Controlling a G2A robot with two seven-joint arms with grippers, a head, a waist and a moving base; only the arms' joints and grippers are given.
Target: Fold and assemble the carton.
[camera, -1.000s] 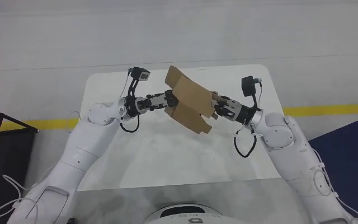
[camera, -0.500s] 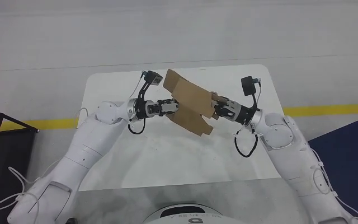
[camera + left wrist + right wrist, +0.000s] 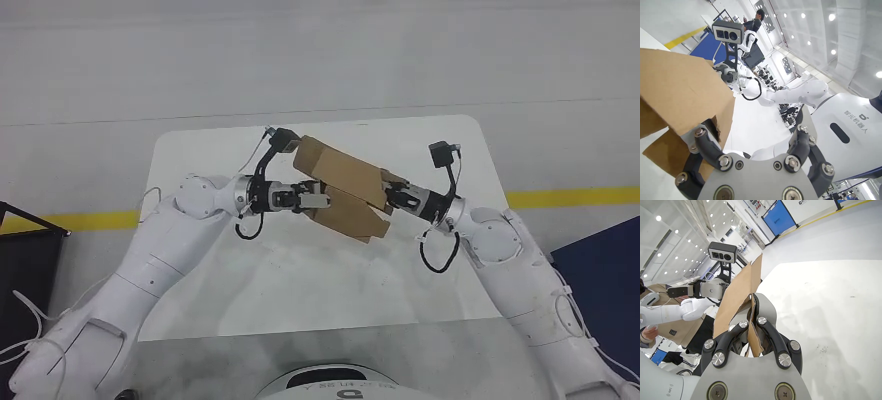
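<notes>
Half done at most. Held the brown cardboard carton [image 3: 345, 185] aloft near the white table's [image 3: 300, 290] far edge in the right gripper [image 3: 753, 302], clamped on a flap; touched its end with the left gripper [image 3: 753, 121], spread wide, empty. Flaps not yet closed.

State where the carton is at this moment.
In the top view the carton is held over the white table, between the arms: the right hand pinches one end, the open left hand sits at the other.

Brown carton [image 3: 345, 180], apparently half-folded, tilted in midair.
</notes>
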